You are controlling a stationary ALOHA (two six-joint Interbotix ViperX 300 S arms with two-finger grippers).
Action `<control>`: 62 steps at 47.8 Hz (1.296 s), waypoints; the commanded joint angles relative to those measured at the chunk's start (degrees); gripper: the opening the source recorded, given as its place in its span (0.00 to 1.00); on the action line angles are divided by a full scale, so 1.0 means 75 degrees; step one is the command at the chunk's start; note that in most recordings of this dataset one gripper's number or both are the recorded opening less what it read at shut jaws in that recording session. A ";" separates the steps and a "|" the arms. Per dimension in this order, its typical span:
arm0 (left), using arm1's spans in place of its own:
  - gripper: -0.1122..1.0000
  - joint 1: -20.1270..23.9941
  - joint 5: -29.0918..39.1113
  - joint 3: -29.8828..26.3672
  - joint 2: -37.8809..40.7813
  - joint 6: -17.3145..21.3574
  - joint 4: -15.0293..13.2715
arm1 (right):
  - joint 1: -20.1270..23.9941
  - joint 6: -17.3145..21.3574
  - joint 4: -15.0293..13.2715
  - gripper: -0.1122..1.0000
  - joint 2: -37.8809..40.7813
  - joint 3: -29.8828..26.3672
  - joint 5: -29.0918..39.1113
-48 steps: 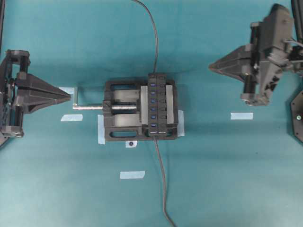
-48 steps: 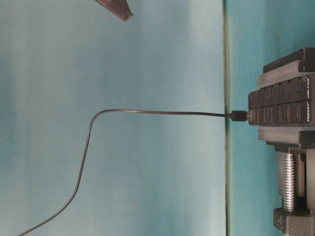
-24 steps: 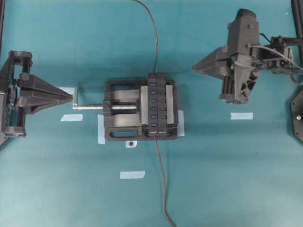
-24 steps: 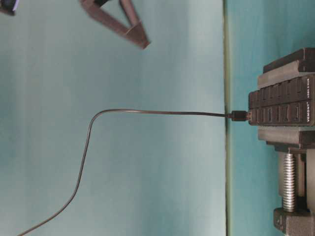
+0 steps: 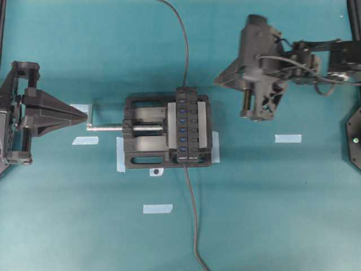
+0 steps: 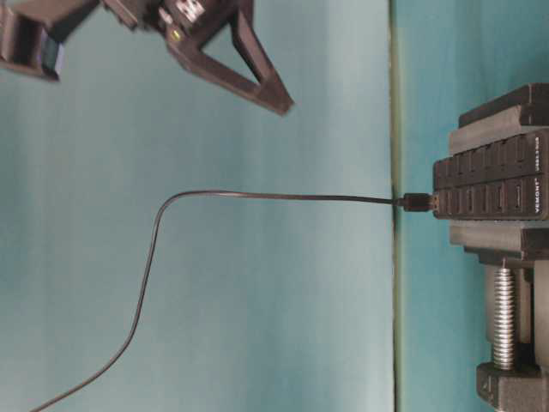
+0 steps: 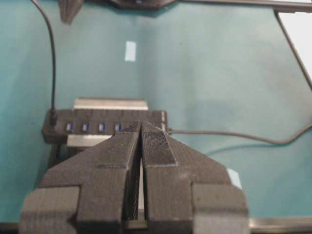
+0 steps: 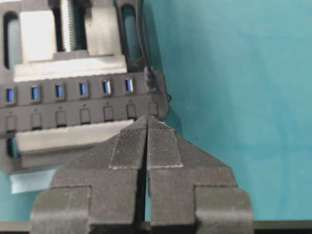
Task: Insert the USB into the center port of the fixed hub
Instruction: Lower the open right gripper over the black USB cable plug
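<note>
The fixed hub (image 5: 189,125) is a black bar clamped upright in the vise, and it also shows in the right wrist view (image 8: 83,105). Its center port (image 5: 183,130) is a small blue slot, also seen from the left wrist (image 7: 117,127) and the right wrist (image 8: 58,91). A grey cable (image 5: 193,214) runs from the hub's near end off the frame. I can make out the USB plug at one end of the hub. My right gripper (image 5: 217,81) is shut and empty, up and to the right of the hub. My left gripper (image 5: 86,116) is shut and empty by the vise handle.
The black vise (image 5: 144,135) with its silver screw (image 5: 107,128) sits mid-table. A dark lead (image 5: 184,45) runs from the hub's far end off the top. Pale tape strips (image 5: 287,138) (image 5: 157,209) lie on the teal mat. A black base (image 5: 355,138) stands at the right edge.
My right gripper has moved left and slightly down towards the hub, staying shut. My left gripper has barely moved. The hub and cables have not moved.
</note>
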 commanded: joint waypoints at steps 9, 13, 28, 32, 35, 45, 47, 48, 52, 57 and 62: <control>0.10 -0.0012 -0.0035 -0.0152 0.0023 0.0000 0.0012 | -0.0035 -0.0152 0.0000 0.08 0.0492 -0.0281 -0.0516; 0.10 -0.0012 -0.0035 -0.0141 0.0012 0.0000 0.0012 | -0.0047 -0.0152 0.0000 0.08 0.0668 -0.0305 -0.0633; 0.10 -0.0012 0.0223 -0.0176 -0.0012 -0.0012 0.0023 | -0.0047 -0.0152 0.0000 0.08 0.1219 -0.0492 -0.0621; 0.10 -0.0012 0.0328 -0.0176 -0.0035 -0.0012 0.0012 | -0.0059 -0.0152 0.0000 0.08 0.1348 -0.0609 -0.0609; 0.10 -0.0012 0.0363 -0.0176 -0.0059 -0.0012 0.0023 | -0.0070 -0.0164 0.0000 0.08 0.1453 -0.0668 -0.0598; 0.10 -0.0012 0.0375 -0.0164 -0.0117 -0.0012 0.0012 | -0.0070 -0.0164 0.0000 0.08 0.1805 -0.0832 -0.0598; 0.10 -0.0012 0.0375 -0.0164 -0.0117 -0.0012 0.0012 | -0.0070 -0.0164 0.0000 0.08 0.1863 -0.0867 -0.0598; 0.10 -0.0012 0.0375 -0.0164 -0.0105 -0.0012 0.0012 | -0.0070 -0.0164 0.0000 0.08 0.1875 -0.0879 -0.0598; 0.10 -0.0012 0.0375 -0.0176 -0.0117 -0.0012 0.0012 | -0.0070 -0.0164 0.0000 0.08 0.1945 -0.0914 -0.0586; 0.10 -0.0012 0.0375 -0.0164 -0.0117 -0.0012 0.0023 | -0.0070 -0.0164 0.0000 0.08 0.2004 -0.0926 -0.0492; 0.10 -0.0012 0.0375 -0.0152 -0.0117 -0.0012 0.0012 | -0.0070 -0.0164 0.0012 0.08 0.2027 -0.0926 -0.0410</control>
